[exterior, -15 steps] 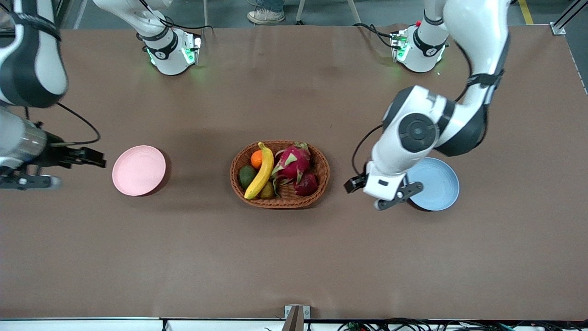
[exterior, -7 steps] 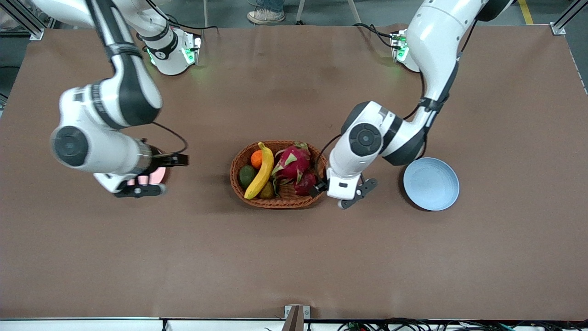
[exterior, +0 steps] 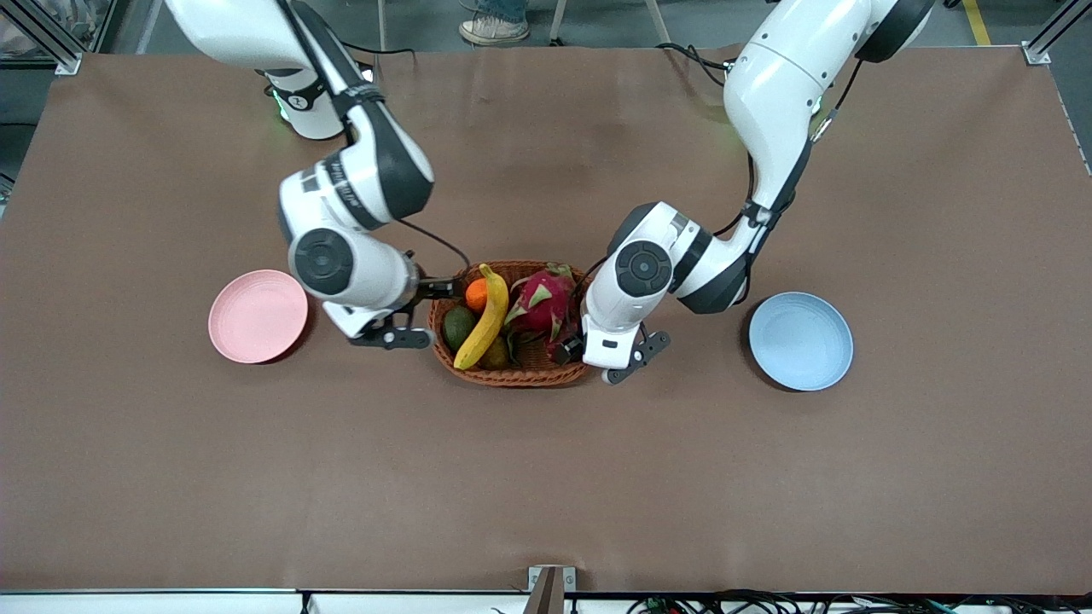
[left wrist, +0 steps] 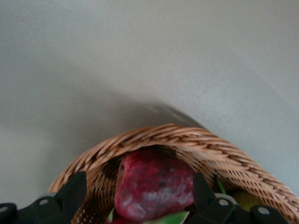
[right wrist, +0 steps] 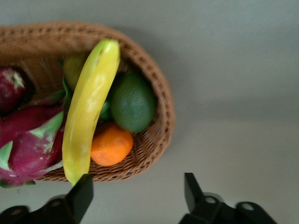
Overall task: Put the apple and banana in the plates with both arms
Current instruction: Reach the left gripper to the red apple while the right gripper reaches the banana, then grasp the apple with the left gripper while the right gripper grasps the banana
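The dark red apple (left wrist: 154, 184) lies in the wicker basket (exterior: 520, 379) at its left-arm end, partly hidden in the front view (exterior: 560, 339). My left gripper (exterior: 573, 346) is open just above the apple, one finger on each side (left wrist: 139, 198). The yellow banana (exterior: 486, 320) lies crosswise in the basket (right wrist: 88, 107). My right gripper (exterior: 437, 288) is open and empty beside the basket's rim, close to the banana's tip (right wrist: 136, 193). The pink plate (exterior: 258, 315) sits toward the right arm's end. The blue plate (exterior: 800, 341) sits toward the left arm's end. Both are empty.
The basket also holds a pink dragon fruit (exterior: 542, 298), an orange (exterior: 476, 294), a green avocado (exterior: 458, 327) and a small greenish fruit (exterior: 496, 356). The brown table (exterior: 546, 477) stretches wide nearer to the camera.
Both arms have swung in toward the basket. The right gripper came from past the pink plate, the left gripper from over the blue plate. Both plates now show fully.
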`<action>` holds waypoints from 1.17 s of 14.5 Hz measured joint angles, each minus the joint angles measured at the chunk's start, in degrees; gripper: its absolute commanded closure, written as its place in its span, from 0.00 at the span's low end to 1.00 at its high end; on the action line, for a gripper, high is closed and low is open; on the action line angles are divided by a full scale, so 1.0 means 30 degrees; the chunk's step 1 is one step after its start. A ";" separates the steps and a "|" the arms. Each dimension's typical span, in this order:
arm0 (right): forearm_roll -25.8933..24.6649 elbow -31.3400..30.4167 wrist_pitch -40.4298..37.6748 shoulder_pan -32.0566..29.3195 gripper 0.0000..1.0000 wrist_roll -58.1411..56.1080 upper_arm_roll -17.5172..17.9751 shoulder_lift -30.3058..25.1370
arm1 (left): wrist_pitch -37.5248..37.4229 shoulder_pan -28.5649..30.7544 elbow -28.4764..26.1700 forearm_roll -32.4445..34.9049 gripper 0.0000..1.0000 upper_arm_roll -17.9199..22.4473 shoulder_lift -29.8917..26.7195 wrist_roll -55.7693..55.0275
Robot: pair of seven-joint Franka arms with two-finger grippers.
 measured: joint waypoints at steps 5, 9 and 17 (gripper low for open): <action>0.2218 0.0005 0.0482 0.0706 0.30 0.0194 -0.0014 0.0896 | 0.0725 -0.0310 0.0017 -0.0224 0.00 -0.0024 0.0346 -0.1048; 0.2497 0.0008 0.0500 0.0922 0.39 0.0196 -0.0016 0.0945 | 0.0964 -0.0704 0.0022 -0.0300 0.00 -0.0032 0.0683 -0.1237; 0.2511 -0.0313 0.0387 0.1240 0.43 0.0562 -0.0015 0.0971 | 0.1295 -0.0855 0.0168 -0.0321 0.77 -0.0057 0.1098 -0.1242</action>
